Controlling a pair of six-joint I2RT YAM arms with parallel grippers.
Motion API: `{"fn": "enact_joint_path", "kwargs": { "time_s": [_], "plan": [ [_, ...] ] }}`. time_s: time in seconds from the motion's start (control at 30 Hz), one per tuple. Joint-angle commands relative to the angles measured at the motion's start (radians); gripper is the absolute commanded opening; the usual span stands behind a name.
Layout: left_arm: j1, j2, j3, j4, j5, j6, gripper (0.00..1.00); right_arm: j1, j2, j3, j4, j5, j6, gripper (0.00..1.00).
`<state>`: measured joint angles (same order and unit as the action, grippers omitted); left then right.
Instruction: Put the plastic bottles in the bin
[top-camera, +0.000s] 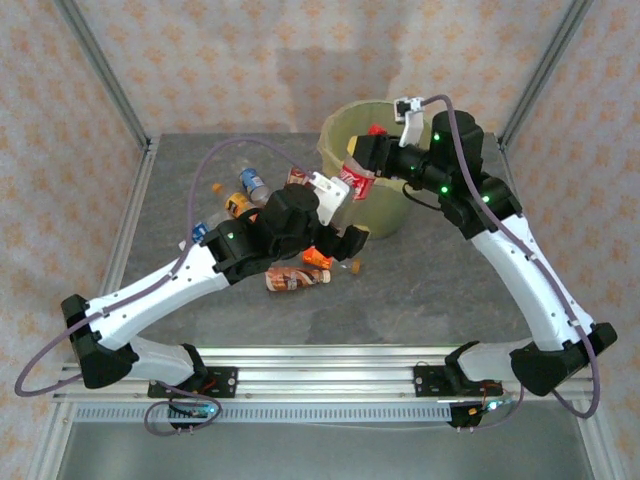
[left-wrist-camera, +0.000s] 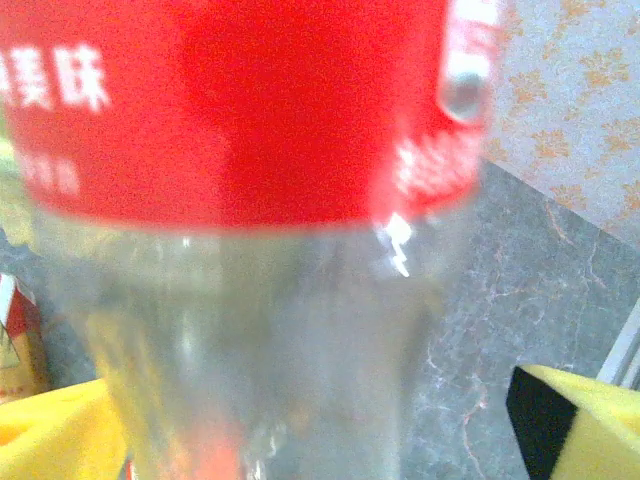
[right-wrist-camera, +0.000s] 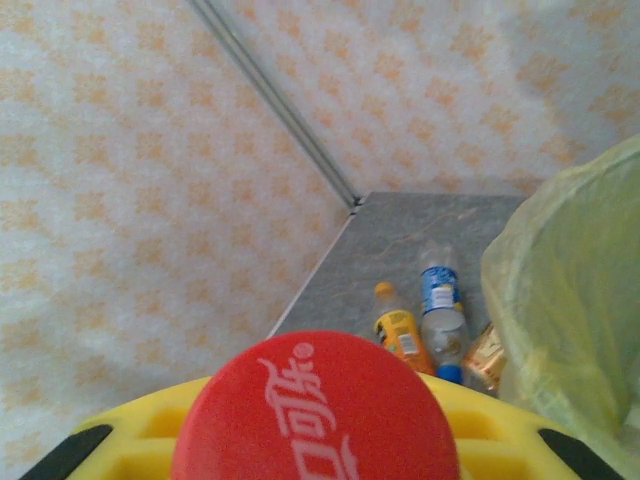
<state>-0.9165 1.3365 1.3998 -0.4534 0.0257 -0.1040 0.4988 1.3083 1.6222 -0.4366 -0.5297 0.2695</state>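
**Red-labelled bottle pinched at its cap end beside the bin**

The red-labelled bottle (top-camera: 358, 183) is held off the worktop (top-camera: 450, 290), tilted and just at the left side of the bin (top-camera: 388, 215). Whether it is over the rim or just outside it cannot be told. Its red cap (right-wrist-camera: 315, 410) is turned upward. The right gripper (top-camera: 366, 155) is stretched across the bin's opening from the bin's right and is pressed together on the bottle at its cap end. In the right wrist view, yellow fingers (right-wrist-camera: 140, 440) are seen on either side of the cap.

The left gripper (left-wrist-camera: 315, 430) is placed at the lower, clear part of the same bottle, on the side away from the bin. It is spread wide. One yellow pad (left-wrist-camera: 50, 435) is seen close against the bottle's wall and the other stands apart from it, so nothing is pinched by it.

The bin is lined with a translucent yellowish bag (right-wrist-camera: 560, 320) and is stood at the far side of the worktop.

Other plastic bottles are left lying on the worktop to the left of the bin. A brown-labelled bottle (top-camera: 295, 280) is laid on its side nearer the arm bases than the bin. An orange bottle (top-camera: 317, 257) is lodged between that one and the bin. Farther left of the bin, a blue-labelled bottle (top-camera: 252, 183) and an orange-labelled bottle (top-camera: 235, 205) are seen close together.
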Motion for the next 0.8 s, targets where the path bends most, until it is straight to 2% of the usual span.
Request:
{"fn": "enact_joint_path", "kwargs": {
  "time_s": [0.0, 0.23, 0.47, 0.6, 0.77],
  "plan": [
    [0.000, -0.082, -0.001, 0.040, -0.065, 0.007, 1.00, 0.001, 0.007, 0.108, -0.022, 0.109, -0.086, 0.03],
    [0.005, -0.204, -0.058, 0.019, -0.252, -0.023, 1.00, 0.001, 0.076, 0.297, 0.003, 0.323, -0.235, 0.02],
    [0.022, -0.240, -0.079, -0.058, -0.465, -0.078, 1.00, 0.001, 0.235, 0.431, 0.059, 0.577, -0.378, 0.01],
    [0.052, -0.237, -0.076, -0.111, -0.532, -0.142, 1.00, 0.000, 0.316, 0.436, 0.071, 0.586, -0.410, 0.00],
    [0.127, -0.239, -0.079, -0.172, -0.519, -0.217, 1.00, 0.000, 0.323, 0.307, 0.139, 0.565, -0.394, 0.00]
  ]
}}
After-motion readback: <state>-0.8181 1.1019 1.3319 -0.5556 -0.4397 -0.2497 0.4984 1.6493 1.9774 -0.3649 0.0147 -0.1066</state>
